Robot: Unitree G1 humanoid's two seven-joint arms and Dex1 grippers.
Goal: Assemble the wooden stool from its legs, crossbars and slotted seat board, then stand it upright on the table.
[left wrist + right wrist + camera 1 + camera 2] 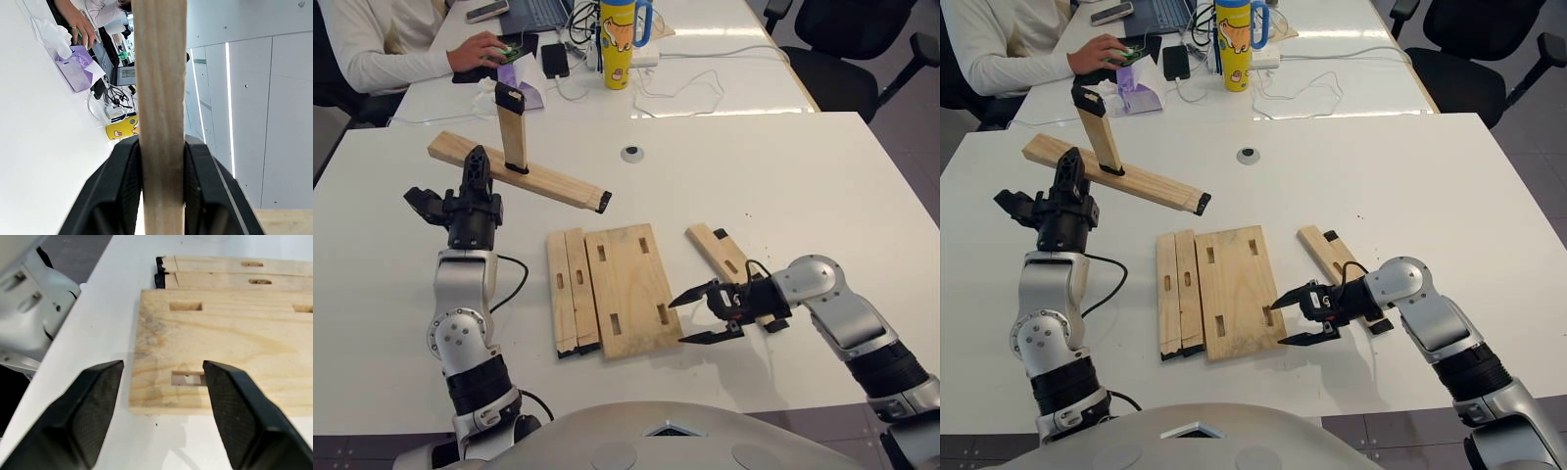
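The right jaws are spread wide. Their black fingers [93, 401] point toward the robot's left, at the near right corner of the slotted seat board [625, 284], by the slot there. They do not touch the wood. The right arm [827, 299] lies low over the tabletop [793, 176], bent in from the right. Its wrist is above the near end of a loose wooden bar [716, 248] lying just right of the board. Two narrow slotted bars [570, 289] lie flat against the board's left edge.

The left jaws are pressed onto a long wooden bar [558, 184], pinching it near its left end. The left arm [460, 333] reaches forward from the elbow. A short leg [513, 127] stands up from the middle of the held bar.
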